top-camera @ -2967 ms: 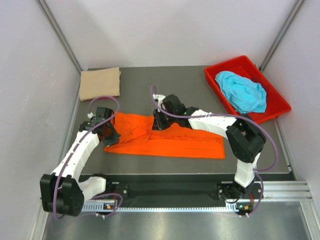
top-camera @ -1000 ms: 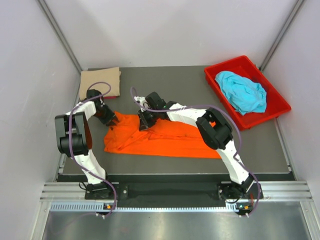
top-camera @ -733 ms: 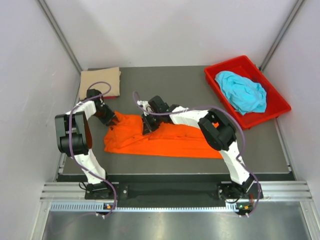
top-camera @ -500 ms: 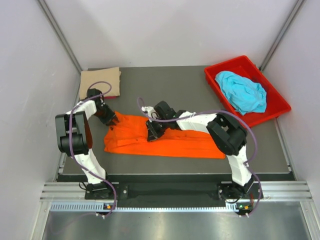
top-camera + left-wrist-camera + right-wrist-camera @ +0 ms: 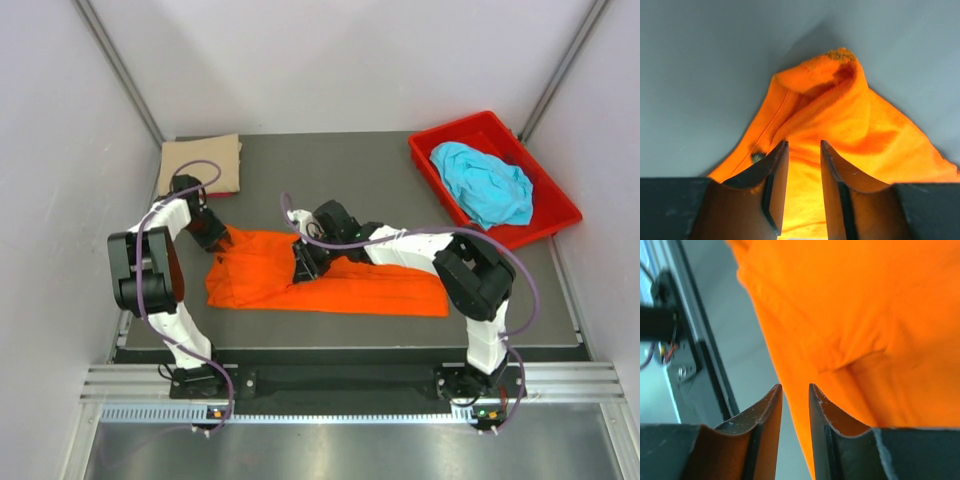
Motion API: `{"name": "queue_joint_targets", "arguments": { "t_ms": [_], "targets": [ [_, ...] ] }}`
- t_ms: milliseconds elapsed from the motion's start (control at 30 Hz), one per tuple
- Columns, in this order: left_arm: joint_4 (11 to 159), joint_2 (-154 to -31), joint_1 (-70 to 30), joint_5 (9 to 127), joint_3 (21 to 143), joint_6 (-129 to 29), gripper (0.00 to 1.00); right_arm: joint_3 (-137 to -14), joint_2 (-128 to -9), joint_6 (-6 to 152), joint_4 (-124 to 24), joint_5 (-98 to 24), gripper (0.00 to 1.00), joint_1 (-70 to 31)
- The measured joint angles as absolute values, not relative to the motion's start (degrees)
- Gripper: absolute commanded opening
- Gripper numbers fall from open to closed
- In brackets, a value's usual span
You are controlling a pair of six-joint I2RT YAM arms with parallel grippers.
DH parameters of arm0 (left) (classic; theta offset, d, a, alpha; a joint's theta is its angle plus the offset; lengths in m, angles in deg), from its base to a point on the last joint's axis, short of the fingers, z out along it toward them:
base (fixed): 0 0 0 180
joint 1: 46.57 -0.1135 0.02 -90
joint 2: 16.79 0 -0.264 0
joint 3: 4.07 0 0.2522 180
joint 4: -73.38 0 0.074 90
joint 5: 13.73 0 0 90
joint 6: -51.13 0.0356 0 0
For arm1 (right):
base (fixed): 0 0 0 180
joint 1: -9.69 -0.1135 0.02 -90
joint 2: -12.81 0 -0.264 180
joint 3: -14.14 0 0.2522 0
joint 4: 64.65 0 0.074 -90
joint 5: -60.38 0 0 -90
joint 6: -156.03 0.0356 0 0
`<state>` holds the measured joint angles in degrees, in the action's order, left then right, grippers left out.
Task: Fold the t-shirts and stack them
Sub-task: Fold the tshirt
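Folding on the desk (image 5: pixel 370 180) is best done once the orange t-shirt (image 5: pixel 350 285), laid left of centre, is smoothed. The right end effector (image 5: pixel 795 387) is slightly parted, empty, over its middle. The left end effector (image 5: pixel 804 143), narrowly parted at the far corner, grips no cloth.

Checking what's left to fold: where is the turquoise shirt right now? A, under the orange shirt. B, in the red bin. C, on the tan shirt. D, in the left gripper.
B: the turquoise shirt lies crumpled inside the red bin.

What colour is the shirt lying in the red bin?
The shirt is turquoise blue, clearest in the top external view.
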<state>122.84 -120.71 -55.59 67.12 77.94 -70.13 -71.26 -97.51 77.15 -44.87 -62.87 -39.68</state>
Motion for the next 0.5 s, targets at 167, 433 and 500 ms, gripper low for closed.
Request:
{"name": "queue_joint_targets", "arguments": {
  "t_ms": [167,433,500],
  "targets": [
    [123.96,-116.08,-55.92,68.08,77.91,-69.92,0.38,-77.09,-98.54,81.12,-45.46,-57.34,0.31,-39.7],
    [122.78,-118.53,-55.98,68.26,76.21,-70.29,0.37,-83.1,-105.68,84.27,-43.32,-53.1,0.3,-39.72],
    [122.4,-120.52,-56.03,68.41,75.99,-70.48,0.35,-82.71,-106.21,84.95,-41.28,-52.06,0.3,-39.74]
  ]
}}
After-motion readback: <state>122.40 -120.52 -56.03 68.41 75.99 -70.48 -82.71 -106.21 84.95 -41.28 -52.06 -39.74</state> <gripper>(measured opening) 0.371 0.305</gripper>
